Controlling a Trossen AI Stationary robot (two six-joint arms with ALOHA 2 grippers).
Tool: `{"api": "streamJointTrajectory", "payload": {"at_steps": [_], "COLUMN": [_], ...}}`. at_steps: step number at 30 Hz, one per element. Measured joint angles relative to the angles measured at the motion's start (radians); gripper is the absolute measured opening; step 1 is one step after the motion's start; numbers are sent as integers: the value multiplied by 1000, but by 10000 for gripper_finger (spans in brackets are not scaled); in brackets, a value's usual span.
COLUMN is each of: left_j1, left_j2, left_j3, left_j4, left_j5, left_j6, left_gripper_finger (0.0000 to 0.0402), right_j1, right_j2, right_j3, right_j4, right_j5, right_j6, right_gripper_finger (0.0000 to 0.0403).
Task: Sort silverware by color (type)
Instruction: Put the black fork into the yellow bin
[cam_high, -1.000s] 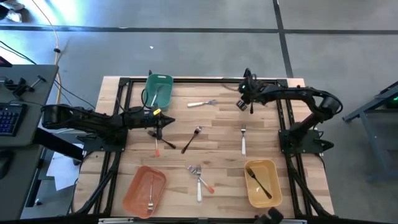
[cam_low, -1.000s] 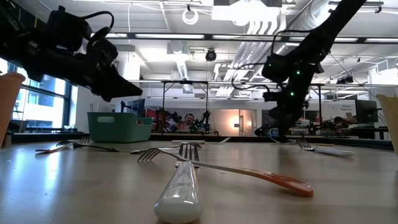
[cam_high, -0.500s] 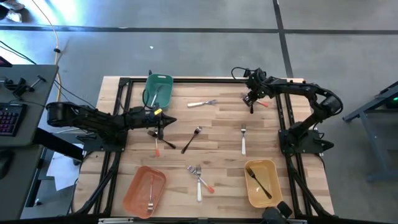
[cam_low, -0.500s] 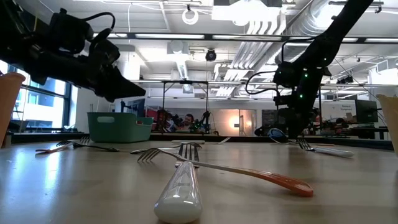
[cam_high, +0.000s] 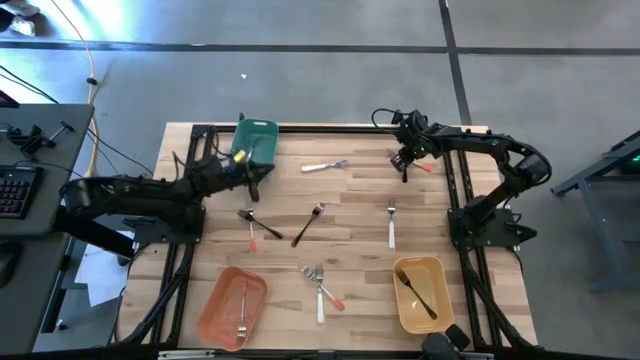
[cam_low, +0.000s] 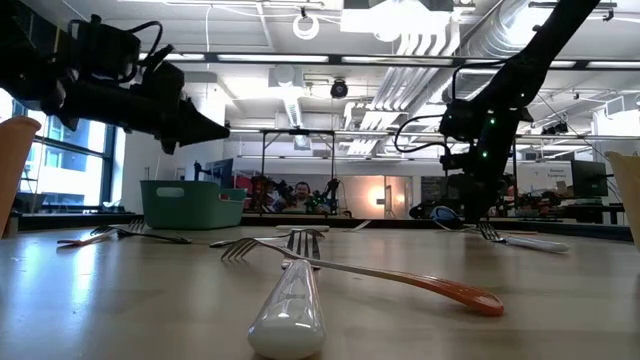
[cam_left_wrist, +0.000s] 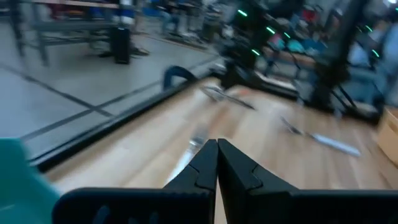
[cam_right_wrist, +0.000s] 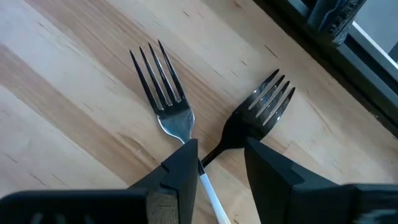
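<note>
The silverware lies scattered on the wooden table. A silver fork (cam_right_wrist: 163, 93) and a black fork (cam_right_wrist: 261, 106) lie side by side at the far right. My right gripper (cam_right_wrist: 221, 158) (cam_high: 404, 167) hangs open just above their necks, pointing steeply down. My left gripper (cam_left_wrist: 216, 158) (cam_high: 258, 176) is shut and empty, held level above the table beside the green bin (cam_high: 253, 145). A white-handled fork (cam_high: 325, 166) lies beyond it. A black utensil (cam_high: 308, 224), a red-tipped one (cam_high: 262, 229) and a white-handled fork (cam_high: 391, 225) lie mid-table.
Near the front edge stand an orange bin (cam_high: 215, 322) holding a fork and a yellow bin (cam_high: 437, 270) holding a black fork. Between them lies a pair of forks (cam_high: 319, 285), one orange-tipped. The green bin holds a utensil. Black frame rails (cam_high: 455, 200) run along both sides.
My left gripper, still shut, has swung from over the red-tipped utensil toward the far edge and now sits beside the green bin. My right gripper shifted a little toward the table's right edge over the two forks, then stayed still, its fingers open as before.
</note>
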Motion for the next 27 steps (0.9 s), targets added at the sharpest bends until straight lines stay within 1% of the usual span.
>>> {"api": "streamJointTrajectory", "payload": {"at_steps": [5,9,21,24,27], "left_j1": [110,151,170,170,170], "left_j2": [-19,-19,-19,-19,-19], "left_j3": [0,0,0,0,0], "left_j4": [-6,-15,-14,-14,-14], "left_j5": [78,115,117,117,117], "left_j6": [-25,-9,9,9,9], "left_gripper_finger": [0,0,0,0,0], "right_j1": [-7,-7,4,7,9], "right_j2": [0,0,33,44,45], "right_j3": [0,0,1,1,1], "right_j4": [-2,-5,17,28,30], "right_j5": [-64,-66,-88,-93,-85], "right_j6": [7,1,-11,-11,-11], "right_gripper_finger": [117,117,117,109,93]}}
